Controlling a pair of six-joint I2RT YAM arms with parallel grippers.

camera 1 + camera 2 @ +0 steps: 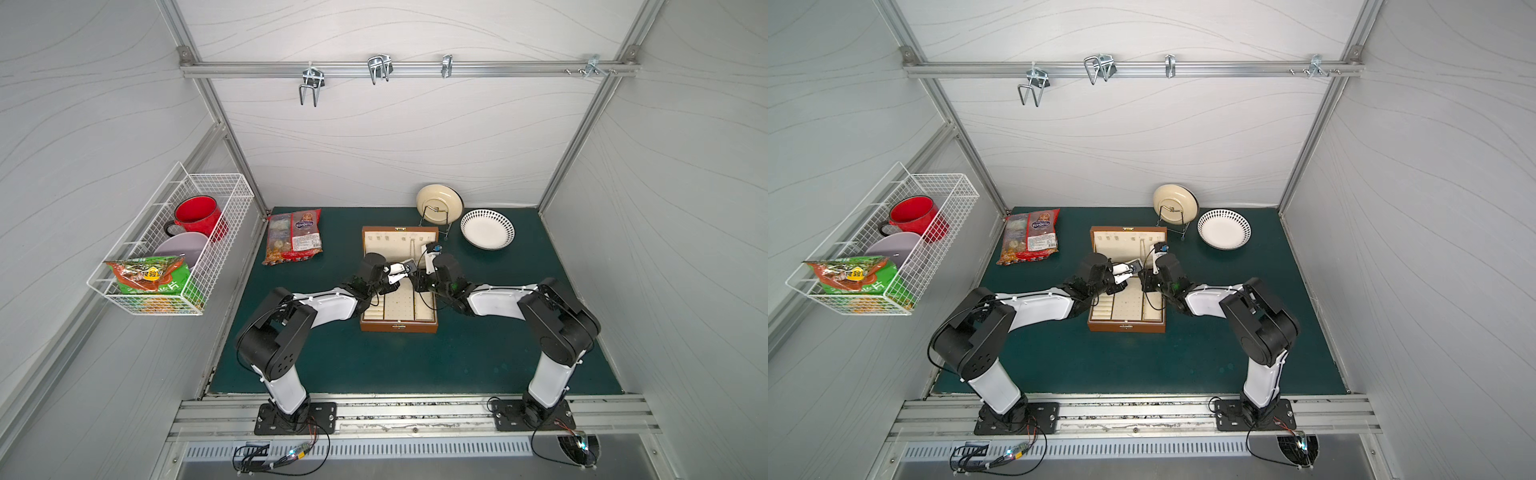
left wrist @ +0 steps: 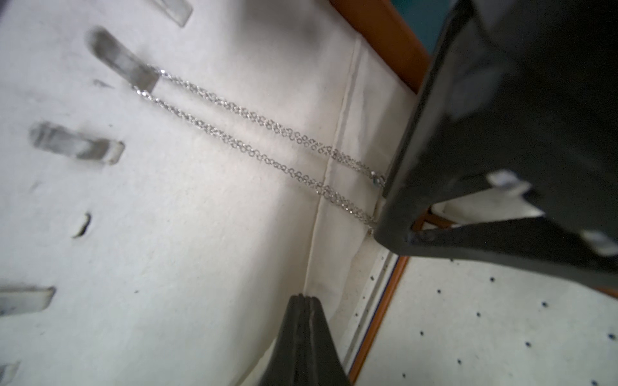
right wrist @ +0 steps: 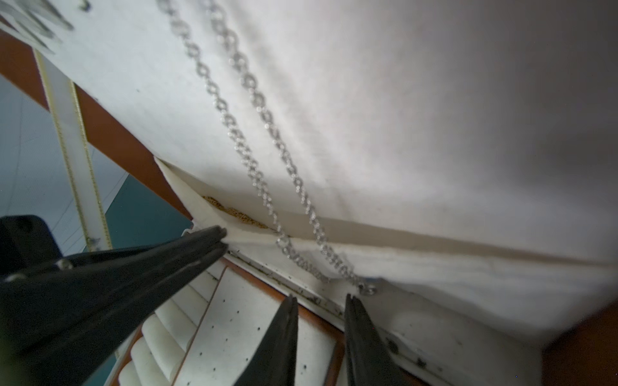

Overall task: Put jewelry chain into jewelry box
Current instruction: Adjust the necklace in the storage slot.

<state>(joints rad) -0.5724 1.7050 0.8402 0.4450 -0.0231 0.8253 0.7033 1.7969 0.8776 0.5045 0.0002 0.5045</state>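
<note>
The jewelry box (image 1: 399, 328) (image 1: 1126, 327) lies open mid-mat with its lid raised at the back. The jewelry chain (image 2: 264, 157) (image 3: 294, 173) hangs in two strands from a clear hook (image 2: 133, 70) on the cream lid lining. In both top views the chain (image 1: 412, 249) (image 1: 1144, 249) shows only as a thin line. Its lower end with the ring clasp (image 3: 366, 289) rests on the pocket at the lid's base. My left gripper (image 2: 304, 297) (image 1: 406, 267) is shut on the pocket's edge, holding it open. My right gripper (image 3: 321, 297) (image 1: 417, 277) stands slightly open just below the clasp, holding nothing.
A candy bag (image 1: 295, 237) lies left of the box. A cream plate on a wire stand (image 1: 439, 203) and a dotted bowl (image 1: 487, 228) sit at the back right. A wire basket (image 1: 166, 249) with a red mug hangs on the left wall.
</note>
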